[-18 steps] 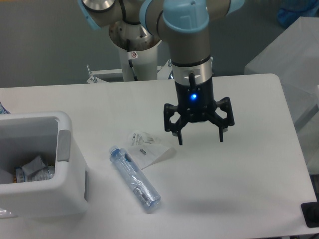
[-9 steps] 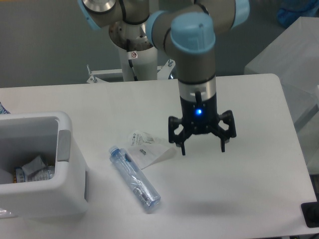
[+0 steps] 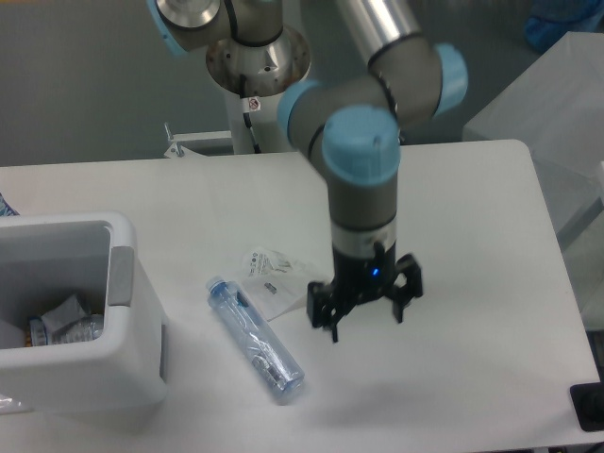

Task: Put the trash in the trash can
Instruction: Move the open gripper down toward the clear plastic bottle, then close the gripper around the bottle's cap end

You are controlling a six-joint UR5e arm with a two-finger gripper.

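Now, gripper (image 3: 366, 326): fingers apart, empty, well above the table, just right of the wrapper (image 3: 275, 280).
Bottle (image 3: 255, 340): lying flat, near-left of wrapper.
Bin (image 3: 115, 377): far left.

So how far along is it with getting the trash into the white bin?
Some rubbish already lies inside the white boxy plastic bin. Nothing is in hand: the black two-finger gripper is open and empty, well above the table just right of the small flat clear wrapper. Left to do: that wrapper and the crushed clear bluish plastic bottle, both on the white table.
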